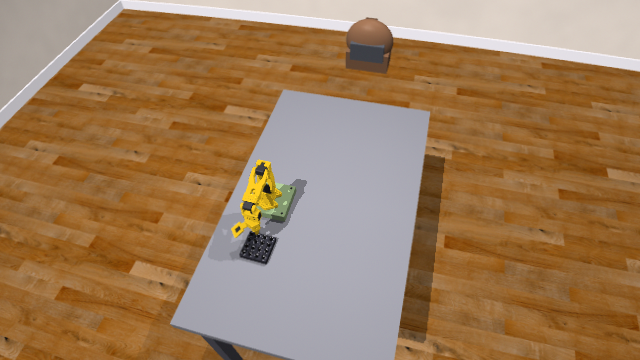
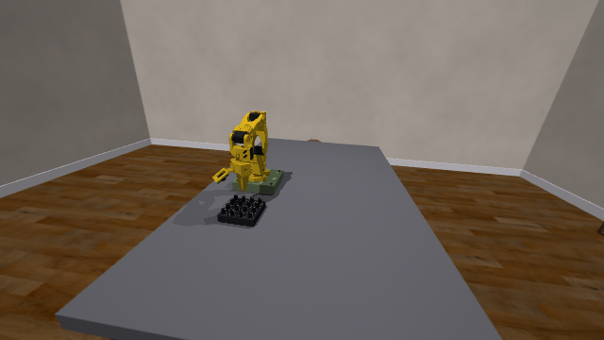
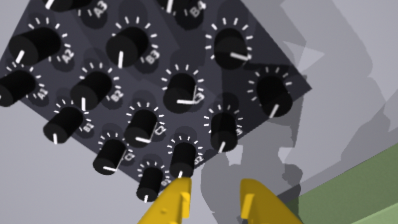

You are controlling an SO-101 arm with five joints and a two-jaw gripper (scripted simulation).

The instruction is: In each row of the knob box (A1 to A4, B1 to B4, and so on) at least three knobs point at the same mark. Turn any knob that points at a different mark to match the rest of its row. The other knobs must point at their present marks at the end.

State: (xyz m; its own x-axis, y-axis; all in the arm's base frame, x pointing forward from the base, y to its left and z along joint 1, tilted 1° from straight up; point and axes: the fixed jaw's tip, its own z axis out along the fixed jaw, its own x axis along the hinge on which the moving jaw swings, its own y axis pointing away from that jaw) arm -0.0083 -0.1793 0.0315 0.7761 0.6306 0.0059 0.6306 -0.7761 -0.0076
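Note:
The black knob box (image 3: 150,85) lies on the grey table in front of the arm, and also shows in the top and exterior views (image 1: 258,248) (image 2: 242,211). It carries four rows of black knobs with white pointers and white tick marks. In the wrist view my gripper (image 3: 215,189) hangs above the box's near edge, its fingers clearly apart with nothing between them. The left fingertip is just below knob D2 (image 3: 182,159), with D1 (image 3: 150,182) to its left and D3 (image 3: 222,130) above right. The pointers of C3 (image 3: 180,91) and C4 (image 3: 230,47) lie sideways. The gripper also shows above the box in the top and exterior views (image 1: 252,230) (image 2: 243,185).
The arm stands on a green base plate (image 1: 281,201) right behind the box. The box sits near the table's left edge (image 1: 220,235). A brown domed object (image 1: 369,46) stands on the floor beyond the table's far end.

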